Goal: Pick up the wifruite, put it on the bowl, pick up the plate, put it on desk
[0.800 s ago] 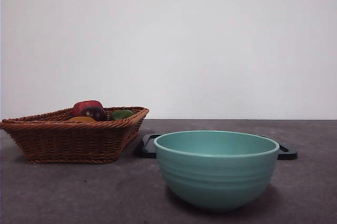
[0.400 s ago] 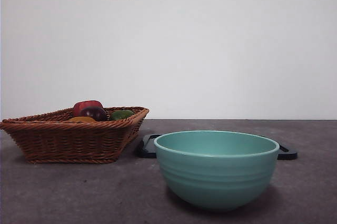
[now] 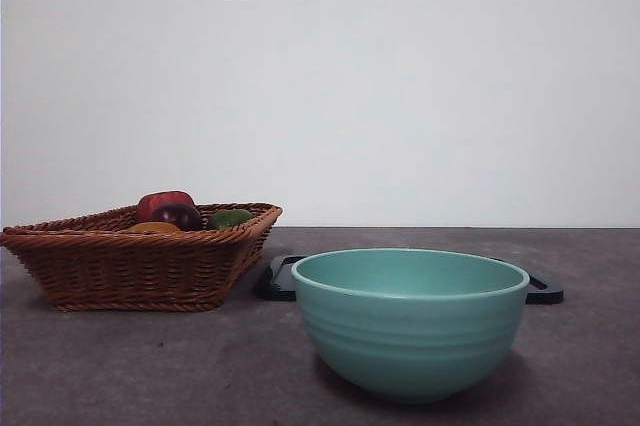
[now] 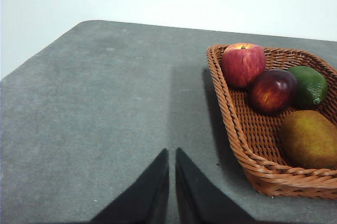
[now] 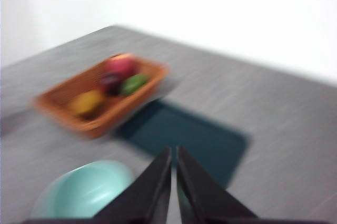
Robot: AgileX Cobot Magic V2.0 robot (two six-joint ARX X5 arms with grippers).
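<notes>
Wicker basket with the wifruite is seen beside the closed, empty left gripper, while the closed right gripper is held short of bowl and plate.

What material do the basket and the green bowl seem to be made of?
The basket looks like woven wicker or rattan: brown strands cross in a visible weave, with a braided rim. It could also be a plastic imitation. The bowl looks like glazed ceramic or hard plastic: its mint-green surface is smooth, with faint horizontal ridges and a soft sheen. The pictures do not settle which.
</notes>
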